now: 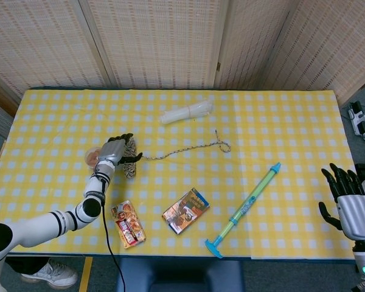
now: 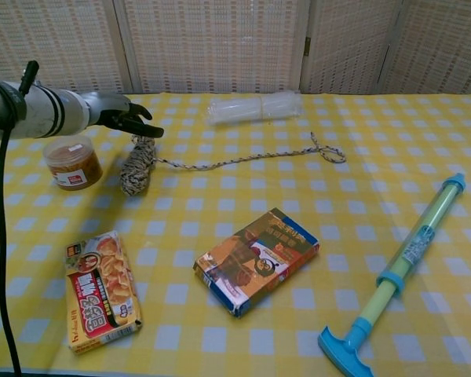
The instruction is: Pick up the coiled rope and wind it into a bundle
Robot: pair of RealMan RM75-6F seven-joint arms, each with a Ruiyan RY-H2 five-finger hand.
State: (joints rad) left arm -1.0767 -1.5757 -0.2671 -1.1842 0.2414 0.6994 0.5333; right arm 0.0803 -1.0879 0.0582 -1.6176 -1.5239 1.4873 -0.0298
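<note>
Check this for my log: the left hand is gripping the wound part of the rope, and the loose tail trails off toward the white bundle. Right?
Not quite. In the chest view the left hand hovers above the rope with fingers spread, not gripping it. The tail does trail toward the white bundle.

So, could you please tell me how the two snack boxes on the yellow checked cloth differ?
The red flat snack box near the table's front left is slimmer and lies lengthwise toward the camera; the orange-and-blue snack box at centre is thicker and lies diagonally. Both lie flat, apart from each other and untouched.
</note>
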